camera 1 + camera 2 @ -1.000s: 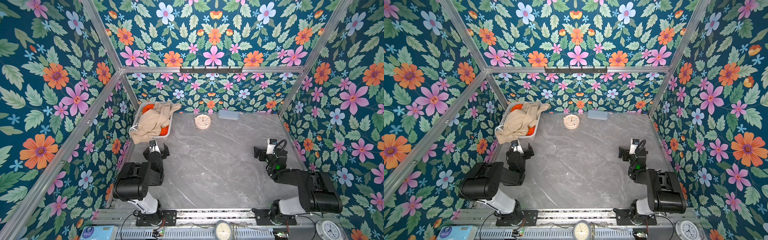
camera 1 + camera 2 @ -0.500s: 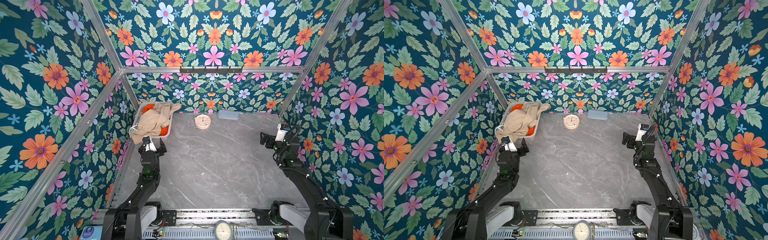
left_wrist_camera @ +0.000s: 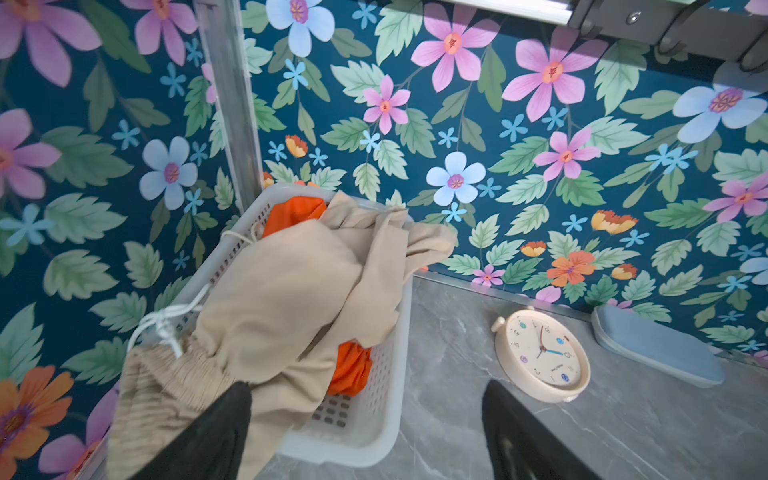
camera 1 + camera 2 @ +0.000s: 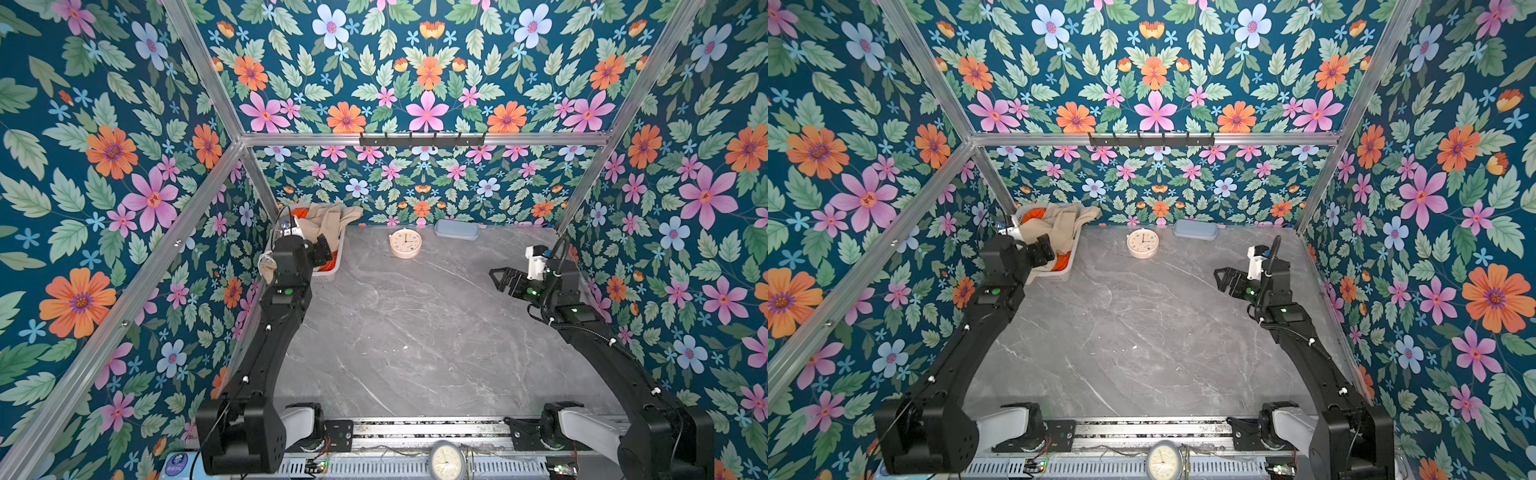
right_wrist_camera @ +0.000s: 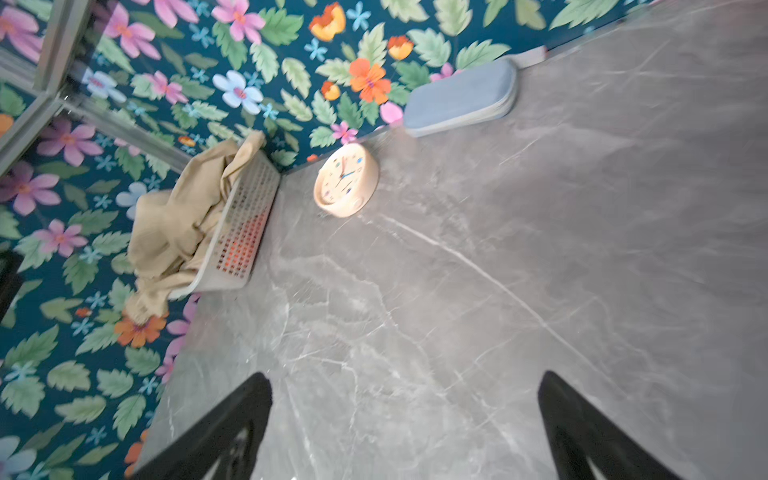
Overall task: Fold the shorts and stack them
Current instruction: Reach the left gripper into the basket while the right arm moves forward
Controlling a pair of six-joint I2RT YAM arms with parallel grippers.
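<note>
Jaws apart, the left gripper [image 3: 368,386] is hovering over beige shorts [image 3: 282,291] covering orange shorts [image 3: 293,210] in a basket [image 3: 376,432]. The right gripper [image 5: 405,376], jaws also apart, is hanging above the table [image 5: 498,270].

Your arms: left arm [image 4: 266,345], right arm [image 4: 631,374], matte black links, white base joints [image 4: 297,419]. Green status lights [image 4: 286,291] near wrists. Ribbed black cable [image 4: 559,257] at right wrist. Black fingers [image 3: 216,424] on left gripper [image 3: 368,386], right gripper [image 5: 405,376].
</note>
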